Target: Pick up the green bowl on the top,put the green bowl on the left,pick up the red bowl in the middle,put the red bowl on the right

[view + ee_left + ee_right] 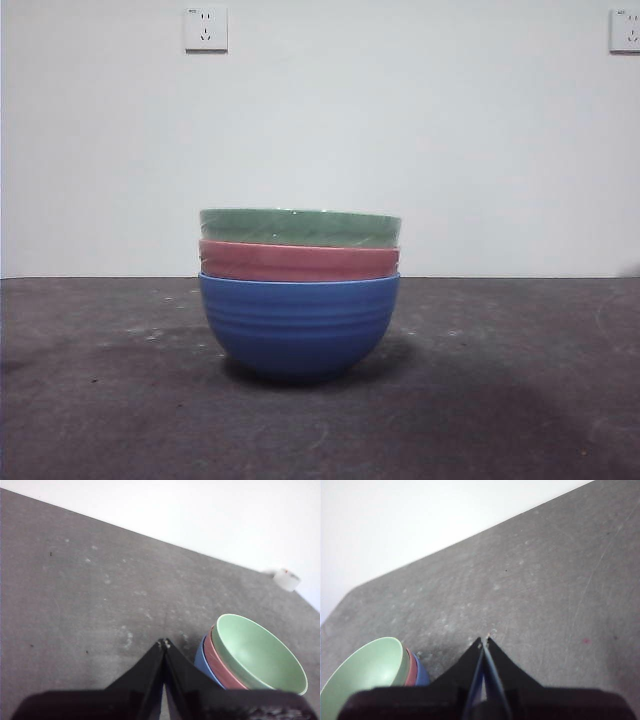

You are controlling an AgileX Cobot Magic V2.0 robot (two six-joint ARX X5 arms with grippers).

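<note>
Beside both closed jaws, green bowl (300,227) stacked atop red bowl (298,262)

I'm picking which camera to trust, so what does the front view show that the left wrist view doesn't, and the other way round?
Only the front view shows two white wall sockets and the stack side-on. Only the left wrist view shows the shut left gripper, a small white roll and the inside of the sage-green ribbed bowl. Both show it nested in the pinkish-red ribbed bowl, inside the blue ribbed bowl, on the grey table.
</note>
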